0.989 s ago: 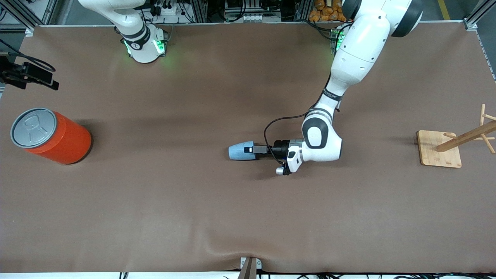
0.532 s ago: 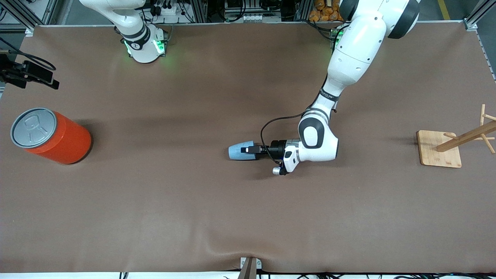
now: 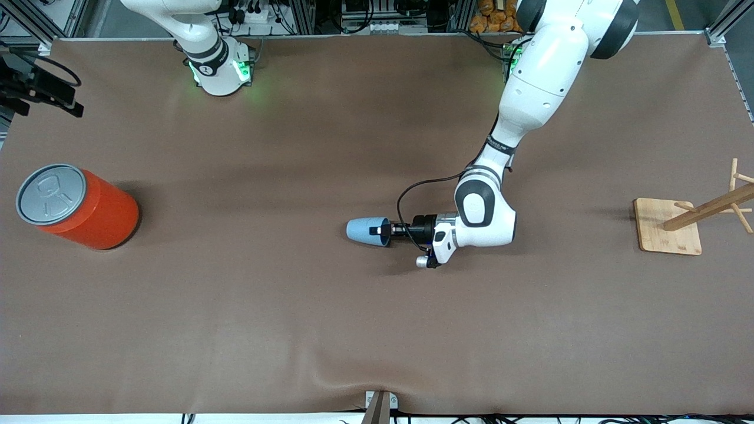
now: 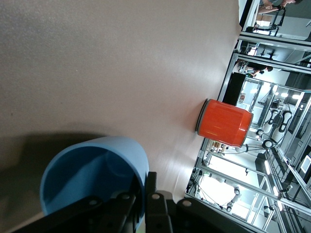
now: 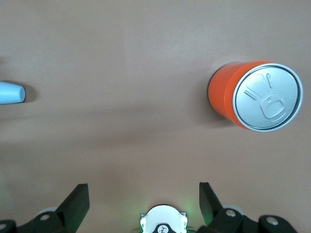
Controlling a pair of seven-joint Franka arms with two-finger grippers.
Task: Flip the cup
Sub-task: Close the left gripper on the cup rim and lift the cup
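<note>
The light-blue cup (image 3: 362,229) is held on its side near the middle of the table, its open mouth toward my left gripper (image 3: 384,231). My left gripper is shut on the cup's rim, one finger inside the mouth and one outside. The left wrist view shows the cup (image 4: 92,167) with its hollow inside and the outer finger (image 4: 151,191) against the wall. I cannot tell whether the cup touches the table. My right gripper (image 5: 143,187) is open and empty, high over the right arm's end of the table (image 3: 44,94). The cup shows small in the right wrist view (image 5: 10,92).
A big orange can (image 3: 76,206) with a grey pull-tab lid stands at the right arm's end of the table; it also shows in both wrist views (image 4: 223,122) (image 5: 257,94). A wooden peg stand (image 3: 668,227) sits at the left arm's end.
My left gripper has closed on the cup. The right gripper has shifted a little toward the robots' side.
</note>
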